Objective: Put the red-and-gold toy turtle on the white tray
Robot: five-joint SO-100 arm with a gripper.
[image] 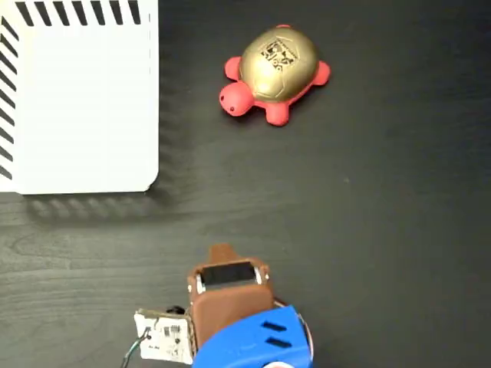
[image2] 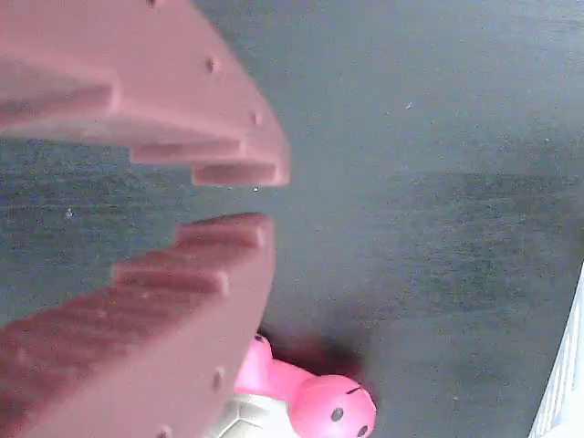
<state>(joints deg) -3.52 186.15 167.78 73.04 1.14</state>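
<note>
The red-and-gold toy turtle (image: pixel 276 70) sits upright on the dark table at the upper middle of the fixed view, its red head pointing lower left. The white tray (image: pixel 77 100) with black edge stripes lies at the upper left, apart from the turtle. My gripper (image: pixel 222 254) is folded back near the bottom edge, well short of both. In the wrist view my brown fingers (image2: pixel 182 274) stand open with a clear gap between the gripper tips (image2: pixel 269 198) and nothing between them. The turtle's head (image2: pixel 333 411) peeks out below the lower finger.
The arm's blue base (image: pixel 257 341) and a small white circuit board (image: pixel 165 337) sit at the bottom edge of the fixed view. A sliver of the tray (image2: pixel 564 392) shows at the right edge of the wrist view. Dark wood-grain table lies between gripper and turtle.
</note>
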